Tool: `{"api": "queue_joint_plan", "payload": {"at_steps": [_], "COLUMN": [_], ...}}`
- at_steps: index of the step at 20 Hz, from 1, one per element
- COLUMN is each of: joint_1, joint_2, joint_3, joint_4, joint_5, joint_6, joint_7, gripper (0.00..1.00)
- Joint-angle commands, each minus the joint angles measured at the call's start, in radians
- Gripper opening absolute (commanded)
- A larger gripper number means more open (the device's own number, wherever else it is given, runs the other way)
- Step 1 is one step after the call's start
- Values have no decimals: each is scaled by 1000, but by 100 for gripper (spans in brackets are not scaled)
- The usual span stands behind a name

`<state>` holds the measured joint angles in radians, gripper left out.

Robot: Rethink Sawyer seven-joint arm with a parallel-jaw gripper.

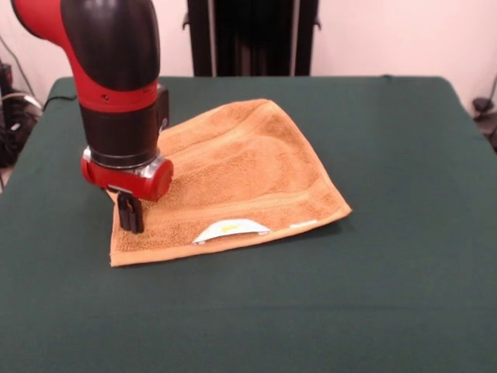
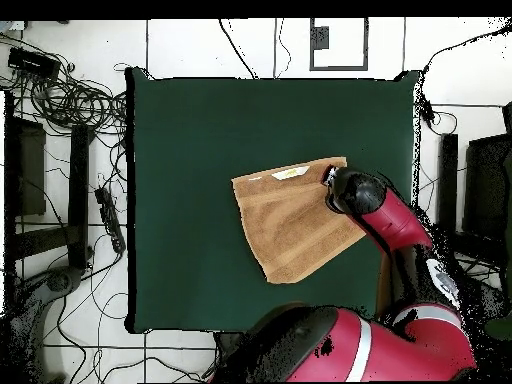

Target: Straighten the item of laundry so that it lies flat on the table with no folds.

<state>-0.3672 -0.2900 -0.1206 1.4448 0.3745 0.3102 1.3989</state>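
My claw point(image 1: 130, 214) is down on the towel point(image 1: 233, 175) near its front left corner in the front view, and the black fingers look pressed together on or into the cloth. I cannot tell whether they have pinched any fabric or are only resting on top.

Nearest the camera, the towel's front edge with the white label point(image 1: 231, 230) lies fairly straight on the table point(image 1: 388, 295). Behind it the cloth narrows toward the far corner and looks doubled over, more a wedge than a square, so a fold remains.

My worry: if the grip has caught both layers, pulling would drag the whole towel across the table instead of opening it. If it has caught nothing, the fingers would slip off and bunch the corner, adding creases.
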Motion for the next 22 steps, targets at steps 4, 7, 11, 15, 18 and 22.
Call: {"api": "queue_joint_plan", "payload": {"at_steps": [4,7,11,15,18,22], "joint_1": [-16,-45,-96,-126,-137,-150], "joint_2": [113,131,157,168,172,168], "joint_3": [133,178,286,360,391,421], "joint_4": [14,-3,-31,-55,-65,-69], "joint_5": [19,4,-18,-40,-52,-77], "joint_6": [-60,-77,-74,-37,-11,11], "joint_7": [211,174,99,38,24,16], "gripper": [0,0,0,0,0,0]}}
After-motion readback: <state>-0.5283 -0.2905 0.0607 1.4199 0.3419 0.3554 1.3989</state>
